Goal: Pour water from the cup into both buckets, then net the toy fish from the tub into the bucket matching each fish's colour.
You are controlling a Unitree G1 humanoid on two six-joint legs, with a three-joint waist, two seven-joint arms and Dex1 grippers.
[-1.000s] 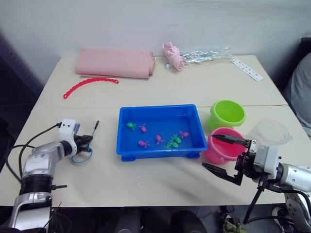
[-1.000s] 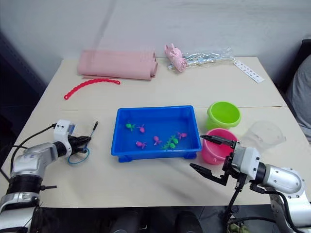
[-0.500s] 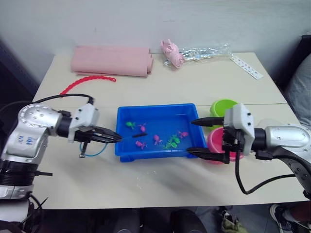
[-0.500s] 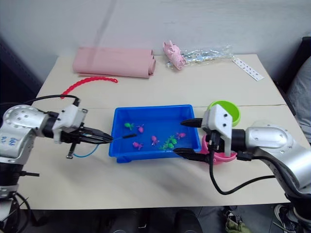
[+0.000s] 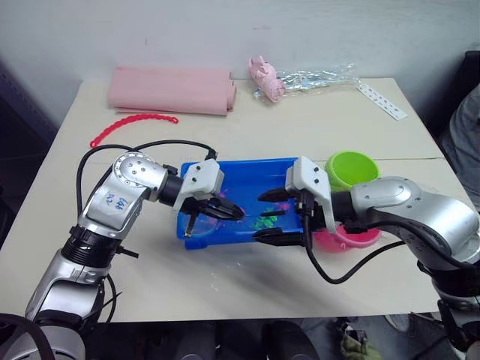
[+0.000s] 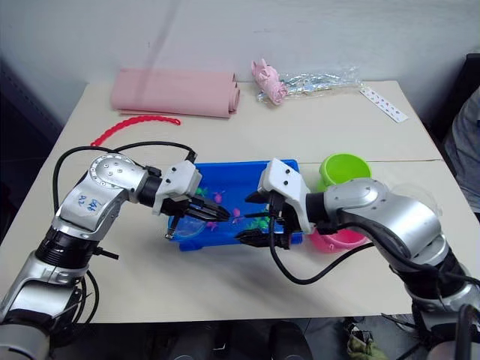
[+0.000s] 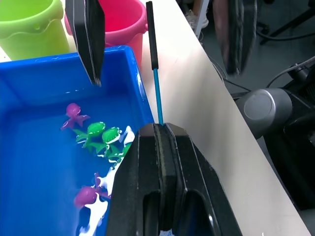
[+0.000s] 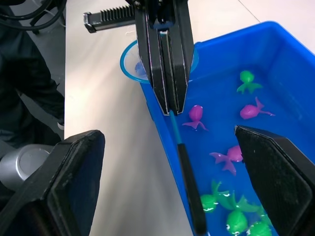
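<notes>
Your work surface is a beige table set against a pale wall. At its far edge lie a folded pink cloth, a red beaded strip and a clear plastic bag. The blue tub sits at mid-table, holding water with pink and green toy fish. The green bucket and pink bucket stand just beside its right end.

Your left gripper is clamped on the net. The handle runs lengthwise above the tub, pointing toward the buckets; the hoop hangs over the tub's left corner.

Your right gripper is spread wide, facing the handle's free end.
</notes>
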